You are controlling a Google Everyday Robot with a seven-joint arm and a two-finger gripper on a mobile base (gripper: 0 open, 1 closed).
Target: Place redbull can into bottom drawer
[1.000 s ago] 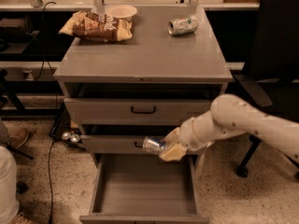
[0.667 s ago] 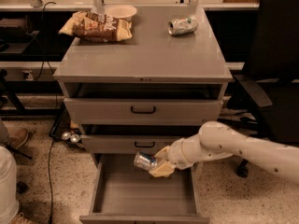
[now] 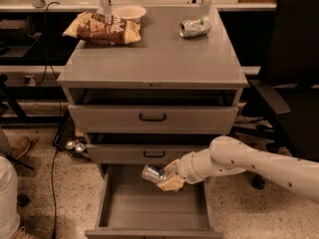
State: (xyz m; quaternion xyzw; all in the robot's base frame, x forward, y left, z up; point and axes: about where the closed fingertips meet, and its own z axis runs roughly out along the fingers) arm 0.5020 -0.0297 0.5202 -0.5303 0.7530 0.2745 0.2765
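Presently the redbull can (image 3: 152, 173) is pinched on its side between the jaws of the gripper (image 3: 165, 179), held above the rear of the pulled-out bottom drawer (image 3: 149, 210), just below the middle drawer (image 3: 114, 153)

bottom drawer (image 3: 149, 210): pulled out, open
redbull can (image 3: 153, 174): on its side, up above the drawer floor
gripper (image 3: 167, 179): over the drawer's back part, jaws holding the can

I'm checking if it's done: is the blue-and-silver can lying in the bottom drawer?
No, the end effector holds the slim silver-and-blue metal can above the floor of the large grey metal bottom drawer.
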